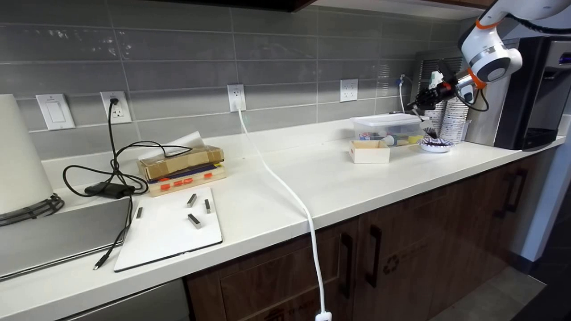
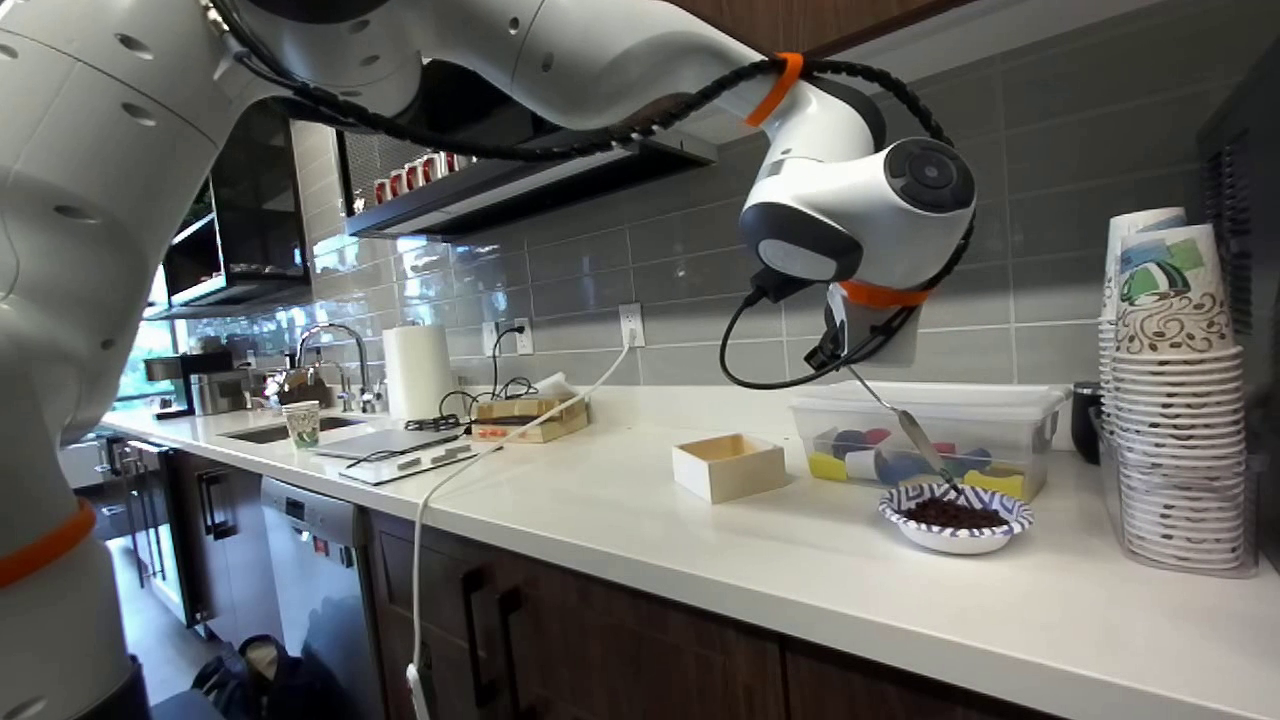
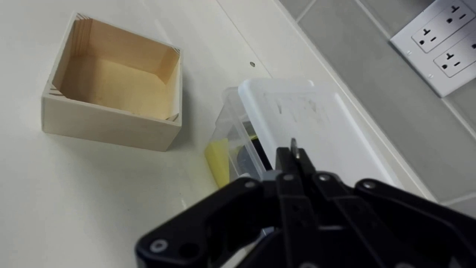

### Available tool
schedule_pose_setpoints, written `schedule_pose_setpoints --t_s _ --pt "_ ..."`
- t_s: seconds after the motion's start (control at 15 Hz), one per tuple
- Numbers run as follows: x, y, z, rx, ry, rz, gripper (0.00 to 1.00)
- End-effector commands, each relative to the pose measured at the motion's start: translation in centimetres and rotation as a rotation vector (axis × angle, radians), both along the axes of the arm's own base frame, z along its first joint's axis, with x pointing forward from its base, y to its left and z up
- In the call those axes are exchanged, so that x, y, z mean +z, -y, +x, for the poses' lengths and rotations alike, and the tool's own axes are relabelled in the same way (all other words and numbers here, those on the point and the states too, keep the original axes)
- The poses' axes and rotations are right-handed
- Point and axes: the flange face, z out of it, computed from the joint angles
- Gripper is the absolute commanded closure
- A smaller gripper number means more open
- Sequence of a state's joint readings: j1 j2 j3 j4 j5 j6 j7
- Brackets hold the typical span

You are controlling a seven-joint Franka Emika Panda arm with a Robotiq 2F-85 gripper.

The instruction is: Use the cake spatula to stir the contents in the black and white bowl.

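Where the worktop [image 2: 620, 535] runs from left to right in both exterior views, a roll of paper towels [image 2: 418, 372] stands upright toward the left, with a brown cardboard box [image 1: 192, 160] near it. Well along from these, a pale wooden box [image 2: 735, 487], squarish, open at the top. Next comes the pincer [image 3: 294, 156], up above the worktop, its tips close together and clamped on the spatula [image 2: 922, 440]; in the wrist view a sliver of metal shows between them. Spatula slants down and rightward: thin metallic shank, then a wider grey length, dark toward the low end. That end reaches into the bowl [image 2: 958, 543] at the far side of the contents [image 2: 948, 514] in an exterior view; whether it touches them, cannot tell. Behind, a clear lidded bin [image 2: 930, 402] with coloured things [image 2: 975, 460] inside.

Bowl sits level on the worktop, just in front of the bin and right of the wooden box. Wide, shallow, round; outer wall plain white; rim patterned in white and dark blue-violet, a zigzag sort of figure. Contents are small pieces, dark brown to near black, heaped over the middle, patterned rim showing around them. Last, farther right, a tall stack of paper cups [image 2: 1183, 450].
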State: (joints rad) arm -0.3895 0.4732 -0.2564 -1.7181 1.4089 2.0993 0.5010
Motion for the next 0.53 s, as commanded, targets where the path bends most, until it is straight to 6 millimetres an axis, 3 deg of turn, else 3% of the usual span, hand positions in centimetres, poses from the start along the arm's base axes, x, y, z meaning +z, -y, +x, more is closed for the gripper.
schedule_pose_setpoints --t_s 0.0,0.47 --pt "0.8 -1.4 -0.3 -0.039 -0.073 -0.045 0.99" --pt "-2.6 -5.0 3.9 -0.072 -0.281 -0.245 0.99"
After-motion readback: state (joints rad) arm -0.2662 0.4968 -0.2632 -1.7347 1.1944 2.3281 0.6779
